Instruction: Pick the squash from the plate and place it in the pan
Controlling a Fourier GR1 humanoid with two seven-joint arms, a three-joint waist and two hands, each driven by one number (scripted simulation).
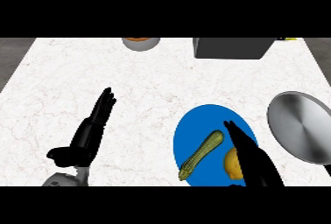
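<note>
A long green-yellow squash [202, 155] lies aslant on the blue plate [197, 122] at the lower right of the white counter. Beside it on the plate sits a round orange-yellow fruit [232, 165], partly hidden by my right hand. My right hand [249, 151] hangs over the plate's right side with straight fingers, just right of the squash and holding nothing. The steel pan [302, 126] lies to the right of the plate, cut off by the view's edge. My left hand [96, 120] rests open at the left of the counter, fingers pointing away.
A dark grey box [231, 47] stands at the counter's far edge, right of centre. A grey bowl with something orange in it [140, 43] sits at the far edge near the middle. Bare marble lies between the left hand and the plate.
</note>
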